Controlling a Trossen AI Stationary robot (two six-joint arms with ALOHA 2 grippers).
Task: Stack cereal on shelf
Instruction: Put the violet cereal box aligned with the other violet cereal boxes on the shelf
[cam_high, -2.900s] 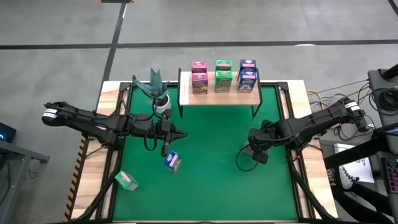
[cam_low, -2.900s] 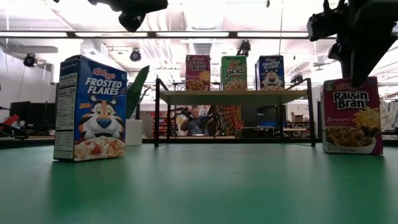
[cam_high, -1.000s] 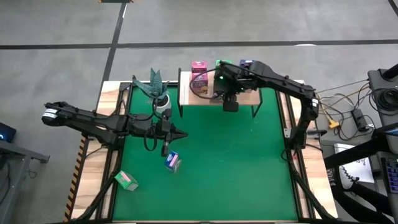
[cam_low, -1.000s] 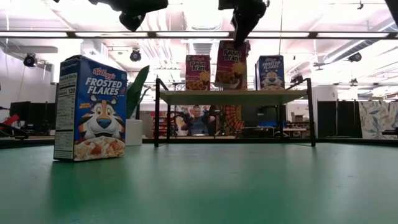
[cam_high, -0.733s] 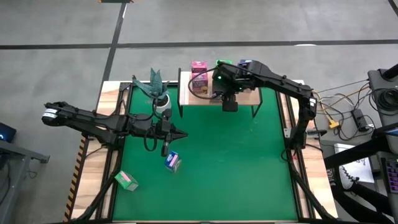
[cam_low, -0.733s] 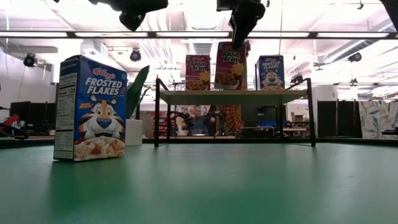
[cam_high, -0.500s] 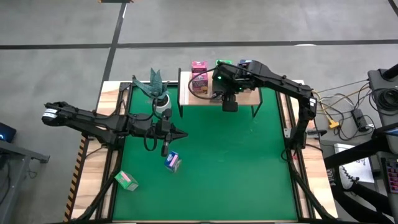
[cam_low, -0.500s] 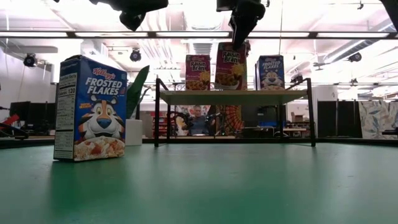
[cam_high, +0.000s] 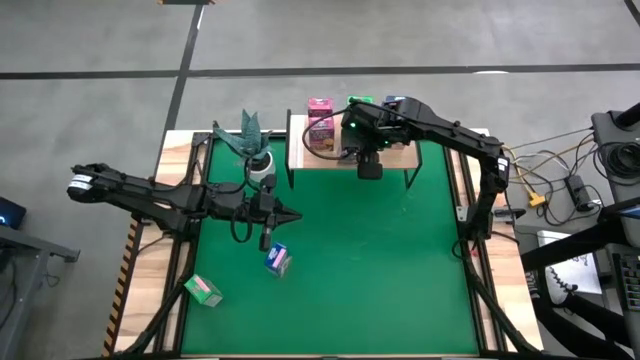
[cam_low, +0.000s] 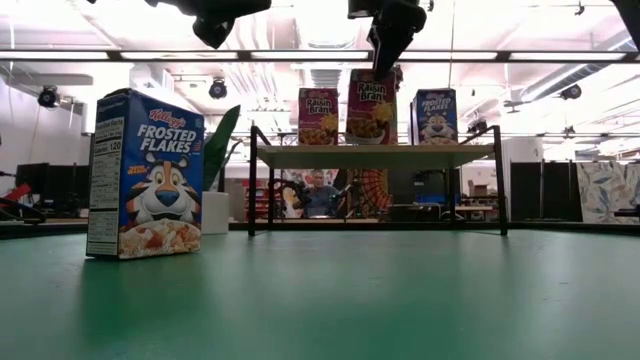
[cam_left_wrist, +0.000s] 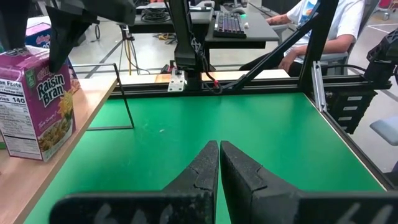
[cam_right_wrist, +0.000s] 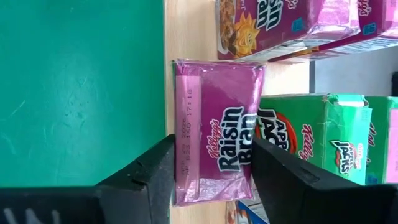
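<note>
My right gripper (cam_high: 362, 140) reaches over the pale wooden shelf (cam_high: 395, 156) and is shut on a pink Raisin Bran box (cam_right_wrist: 214, 130), seen upright in the low view (cam_low: 371, 105). Behind it on the shelf stand a green box (cam_right_wrist: 311, 134) and a blue box (cam_low: 436, 115), and beside it more pink boxes (cam_right_wrist: 280, 22). My left gripper (cam_high: 297, 216) is shut and hovers over the green mat. Below it a blue Frosted Flakes box (cam_high: 278, 260) stands on its base. A green box (cam_high: 203, 290) lies on the mat's near left part. My right gripper pinches the pink box's top end (cam_right_wrist: 186, 149) between its two fingers, one on the front face and one on the back. The fingers (cam_right_wrist: 146, 177) come from above, pointing down. The box is upright over the shelf's near edge; whether its bottom rests there I cannot tell.
A potted plant (cam_high: 250, 140) stands at the shelf's left end. The shelf's black legs and end posts (cam_low: 251, 180) rise from the mat's far part. The mat's middle and right show bare green (cam_high: 400, 270). People sit at desks beyond the table (cam_left_wrist: 317, 31).
My right gripper has risen and moved from over the mat to over the shelf's near edge. The pink box in it was already upright and now hangs upright, close to the board. My left arm has kept still.
</note>
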